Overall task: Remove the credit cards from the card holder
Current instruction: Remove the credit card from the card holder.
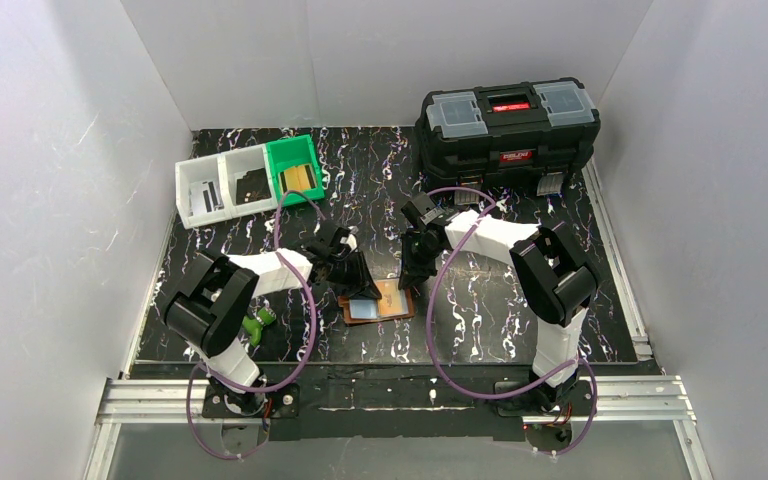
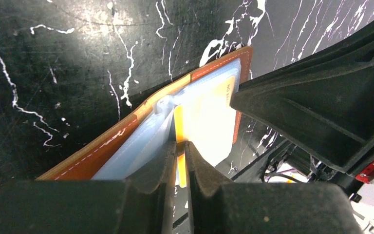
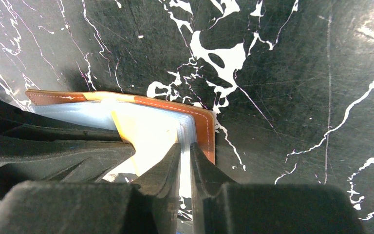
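Left claw (image 2: pixel 178 146) is pinched nearly closed on the edge of a yellow credit card (image 2: pixel 178 124) in the card holder (image 1: pixel 380 302) (spread open, pockets up). The holder lies on the table (image 1: pixel 490 310) between the arms, long axis left-right, its right end slightly farther. Right claw (image 3: pixel 185 148), almost closed, nips the holder's right pocket edge.

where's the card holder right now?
Top view: the card holder lies open near the front centre of the table, between the left gripper and right gripper, both at its inner pockets.
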Controlling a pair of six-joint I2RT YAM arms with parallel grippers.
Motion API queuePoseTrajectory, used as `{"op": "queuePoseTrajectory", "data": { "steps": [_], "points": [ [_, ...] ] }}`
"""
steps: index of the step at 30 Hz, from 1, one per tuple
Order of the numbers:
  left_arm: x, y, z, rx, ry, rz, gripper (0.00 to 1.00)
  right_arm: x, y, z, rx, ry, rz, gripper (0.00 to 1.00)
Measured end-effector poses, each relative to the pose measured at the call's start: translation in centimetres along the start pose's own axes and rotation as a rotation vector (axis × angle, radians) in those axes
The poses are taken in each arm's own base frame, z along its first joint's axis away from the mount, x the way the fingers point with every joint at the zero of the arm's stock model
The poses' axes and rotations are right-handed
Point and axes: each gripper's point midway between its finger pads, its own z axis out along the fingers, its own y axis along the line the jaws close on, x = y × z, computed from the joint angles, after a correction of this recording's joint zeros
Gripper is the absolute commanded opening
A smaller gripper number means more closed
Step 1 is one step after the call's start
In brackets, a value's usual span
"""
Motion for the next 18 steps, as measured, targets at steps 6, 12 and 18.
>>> {"op": "queuePoseTrajectory", "data": {
  "steps": [6,12,18],
  "points": [
    [0.0,0.2,-0.1,0.042,0.008,-0.037,0.0,0.0,0.0,0.0,0.001,0.0,0.001,0.16],
    [0.2,0.5,-0.2,0.076,0.01,-0.061,0.0,0.0,0.1,0.1,-0.004,0.004,0.007,0.15],
    [0.1,1.1,-0.6,0.089,0.008,-0.08,0.0,0.3,0.4,0.3,-0.024,0.014,0.017,0.15]
  ]
}}
